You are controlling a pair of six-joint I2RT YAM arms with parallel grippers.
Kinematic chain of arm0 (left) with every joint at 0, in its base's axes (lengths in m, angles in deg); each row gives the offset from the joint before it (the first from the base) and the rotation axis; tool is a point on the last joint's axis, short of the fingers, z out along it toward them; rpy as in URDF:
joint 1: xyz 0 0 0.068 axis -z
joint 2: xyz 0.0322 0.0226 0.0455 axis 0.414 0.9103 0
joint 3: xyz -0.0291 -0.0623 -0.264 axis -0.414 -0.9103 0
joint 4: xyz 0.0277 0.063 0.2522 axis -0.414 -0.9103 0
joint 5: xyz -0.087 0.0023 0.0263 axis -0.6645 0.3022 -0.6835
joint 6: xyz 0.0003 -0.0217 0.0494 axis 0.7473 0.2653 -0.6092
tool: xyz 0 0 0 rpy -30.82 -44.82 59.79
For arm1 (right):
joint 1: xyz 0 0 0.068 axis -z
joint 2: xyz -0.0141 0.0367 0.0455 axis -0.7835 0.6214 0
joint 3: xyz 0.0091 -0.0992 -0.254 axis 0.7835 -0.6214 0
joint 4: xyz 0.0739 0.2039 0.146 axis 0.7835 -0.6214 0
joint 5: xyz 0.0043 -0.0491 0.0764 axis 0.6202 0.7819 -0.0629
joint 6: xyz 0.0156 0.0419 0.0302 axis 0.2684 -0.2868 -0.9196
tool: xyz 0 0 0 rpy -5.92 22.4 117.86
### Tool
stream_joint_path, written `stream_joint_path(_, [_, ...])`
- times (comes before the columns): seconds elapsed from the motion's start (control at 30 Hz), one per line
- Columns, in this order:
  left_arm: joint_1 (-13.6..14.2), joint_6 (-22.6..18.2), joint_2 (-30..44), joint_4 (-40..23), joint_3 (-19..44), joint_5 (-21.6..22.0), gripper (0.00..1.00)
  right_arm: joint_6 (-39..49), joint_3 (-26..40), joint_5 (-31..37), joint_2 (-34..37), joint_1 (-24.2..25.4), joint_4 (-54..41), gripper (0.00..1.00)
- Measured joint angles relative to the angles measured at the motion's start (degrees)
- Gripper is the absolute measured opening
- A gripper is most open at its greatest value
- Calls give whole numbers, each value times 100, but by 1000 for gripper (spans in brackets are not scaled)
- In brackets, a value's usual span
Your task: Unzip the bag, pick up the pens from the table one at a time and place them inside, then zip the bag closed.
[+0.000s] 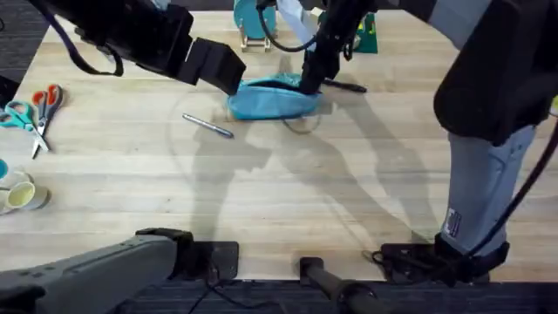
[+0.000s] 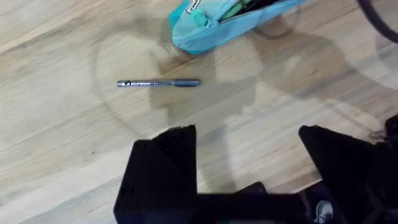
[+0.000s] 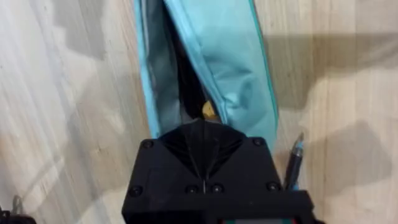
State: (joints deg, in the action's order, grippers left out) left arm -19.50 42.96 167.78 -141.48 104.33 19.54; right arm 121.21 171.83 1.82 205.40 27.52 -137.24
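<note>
- Right pincer (image 3: 205, 163) is sitting closest to my lens, its fingers pinched together at the open mouth of the bag (image 3: 217, 68); what they are pinching, if anything, I cannot tell.
- Just beside that pincer, outside the bag, the black pen (image 3: 293, 163) is lying on the table (image 3: 348, 112); I'm judging that any sideways drag risks knocking it away.
- If I'm pulling while clamped on fabric, not the zipper tab, the bag is likely sliding or lifting.
- Left pincer (image 2: 249, 152) is hovering with fingers spread wide, holding nothing.
- Ahead of it the silver pen (image 2: 158, 83) is lying loose, the bag beyond; a crooked descent risks rolling it.
</note>
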Motion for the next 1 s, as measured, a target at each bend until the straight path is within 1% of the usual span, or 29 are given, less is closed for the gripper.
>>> stream_joint_path(0.23, [0,0,2,0,0,0,994,0,-7,2,106,-43,4,31])
stream_joint_path(0.27, [0,0,2,0,0,0,994,-1,-7,0,106,-43,4,54])
stream_joint_path(0.37, [0,0,2,0,0,0,993,0,-11,-5,104,-47,-1,433])
stream_joint_path(0.47, [0,0,2,0,0,0,993,2,-11,-31,105,-61,1,868])
stream_joint_path(0.5, [0,0,2,0,0,0,993,19,-11,-31,104,-72,8,965])
stream_joint_path(0.57, [0,0,2,0,0,0,993,17,-11,-31,106,-83,2,995])
stream_joint_path(0.83, [0,0,2,17,0,0,993,-68,-11,-42,106,-83,31,997])
stream_joint_path(1.0, [0,0,2,17,0,0,994,-266,78,-43,105,-85,-19,997])
